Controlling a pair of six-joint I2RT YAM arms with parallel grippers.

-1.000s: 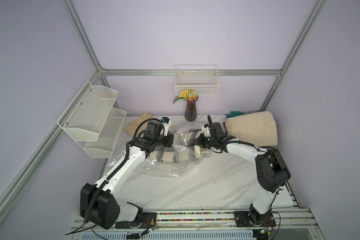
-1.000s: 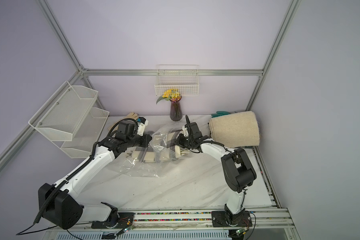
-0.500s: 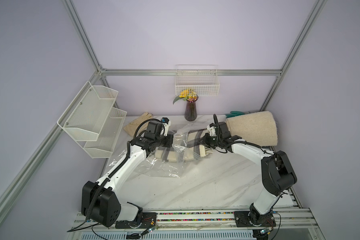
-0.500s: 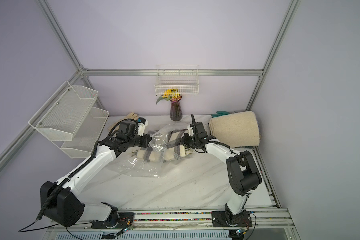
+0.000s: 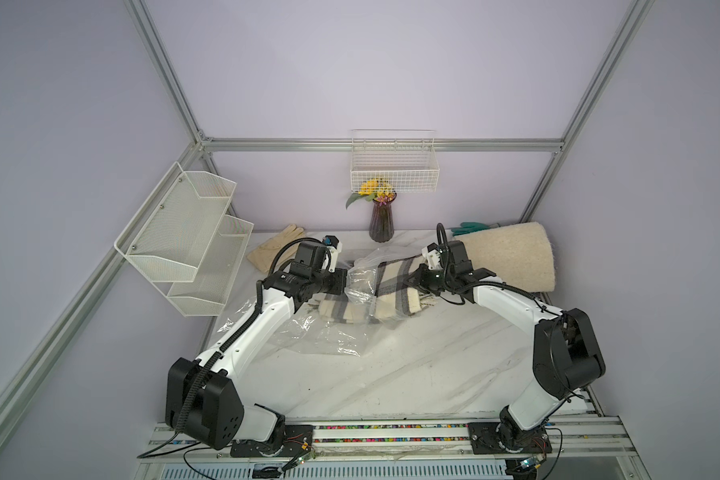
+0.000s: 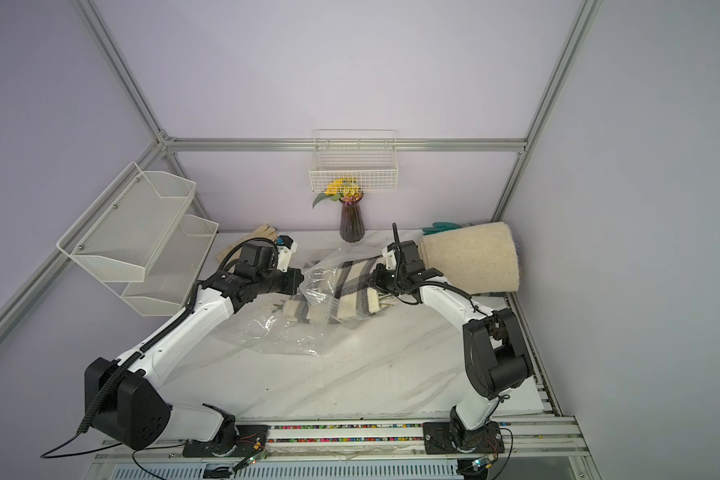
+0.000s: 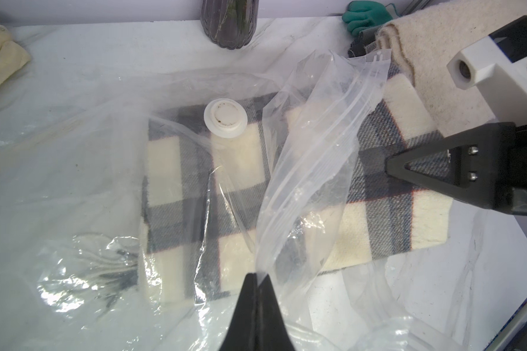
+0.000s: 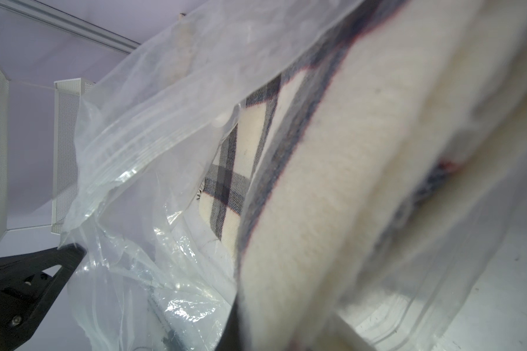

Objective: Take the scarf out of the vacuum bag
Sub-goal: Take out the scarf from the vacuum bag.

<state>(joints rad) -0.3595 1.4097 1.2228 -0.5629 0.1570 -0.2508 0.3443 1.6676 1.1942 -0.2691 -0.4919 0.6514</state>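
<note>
You are mid-pull: your left pincer (image 7: 257, 276) is clenched on the bag (image 7: 311, 170) at its zip edge, and your right pincer (image 7: 390, 166) is clenched on the end of the scarf (image 7: 423, 212), which lies partly out of the bag, between the two pincers. Next, I judge, draw the right pincer away from the left while the left holds firm. The marble table (image 5: 412, 374) lies under both; a rolled rug (image 5: 512, 257) crowds the right pincer's far side, a vase (image 5: 381, 222) stands beyond both

Near lens, scarf (image 8: 332, 197) blurred; vase (image 7: 228, 24) cut off by edge.
</note>
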